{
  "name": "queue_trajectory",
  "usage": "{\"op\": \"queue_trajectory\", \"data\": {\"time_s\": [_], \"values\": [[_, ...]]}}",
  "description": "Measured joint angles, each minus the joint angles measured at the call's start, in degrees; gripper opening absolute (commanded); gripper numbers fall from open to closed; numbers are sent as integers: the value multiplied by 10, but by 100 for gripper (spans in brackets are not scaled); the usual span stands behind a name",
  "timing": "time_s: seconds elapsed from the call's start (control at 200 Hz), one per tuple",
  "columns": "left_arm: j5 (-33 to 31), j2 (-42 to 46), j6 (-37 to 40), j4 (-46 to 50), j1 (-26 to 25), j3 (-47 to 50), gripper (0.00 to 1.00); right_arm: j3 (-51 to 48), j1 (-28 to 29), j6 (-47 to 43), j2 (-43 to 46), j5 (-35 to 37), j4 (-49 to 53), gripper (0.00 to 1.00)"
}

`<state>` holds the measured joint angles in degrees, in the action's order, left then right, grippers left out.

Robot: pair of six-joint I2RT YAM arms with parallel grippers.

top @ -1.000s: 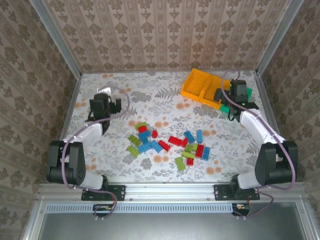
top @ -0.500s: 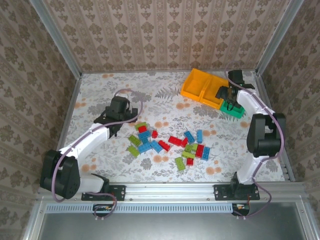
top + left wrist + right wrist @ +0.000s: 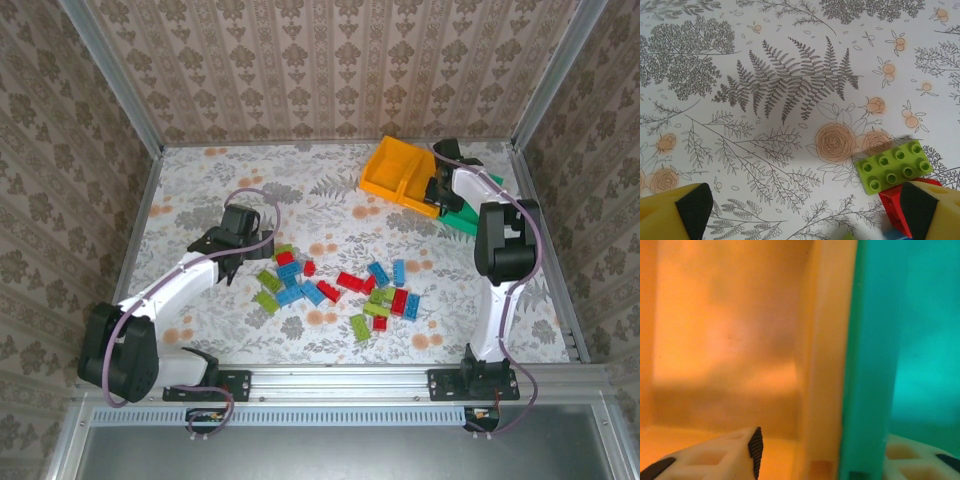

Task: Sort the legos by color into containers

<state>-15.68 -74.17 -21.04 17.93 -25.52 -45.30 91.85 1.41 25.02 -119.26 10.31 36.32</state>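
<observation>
The legos (image 3: 335,290), red, blue and lime green bricks, lie scattered on the flowered table in front of the arms. My left gripper (image 3: 240,248) hovers open at the pile's left end. In the left wrist view a lime green brick (image 3: 894,166) and a red brick (image 3: 896,205) lie just inside its right finger (image 3: 935,210); nothing sits between the fingers (image 3: 805,222). The containers stand at the back right: an orange-yellow bin (image 3: 395,170) and a green bin (image 3: 465,218). My right gripper (image 3: 438,190) straddles their adjoining walls, one finger (image 3: 740,455) in the orange bin (image 3: 730,340), the other in the green bin (image 3: 925,340), with a gap left of the orange wall.
Metal rails and patterned walls enclose the table (image 3: 200,180) on three sides. The bins sit close to the right rail (image 3: 540,230). Open floral surface spreads behind the pile and at the far left.
My right gripper has swung from over the green bin down onto the wall between the bins, its jaws narrowing. My left gripper has moved right, toward the pile's left end.
</observation>
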Motion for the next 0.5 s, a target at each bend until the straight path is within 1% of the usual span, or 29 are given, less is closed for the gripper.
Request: {"op": "queue_trajectory", "data": {"time_s": [0.105, 0.225, 0.32, 0.5], "values": [[0, 0, -7, 1, 0, 0, 100, 0, 13, -10, -2, 3, 0, 32], [0, 0, -9, 5, 0, 0, 100, 0, 35, -10, -2, 4, -5, 27], [-1, 0, -9, 14, 1, 0, 100, -2, 61, -19, -2, -1, -13, 24], [-2, 0, -13, 26, 4, 0, 100, -6, 116, -31, -2, -4, -29, 24]]}}
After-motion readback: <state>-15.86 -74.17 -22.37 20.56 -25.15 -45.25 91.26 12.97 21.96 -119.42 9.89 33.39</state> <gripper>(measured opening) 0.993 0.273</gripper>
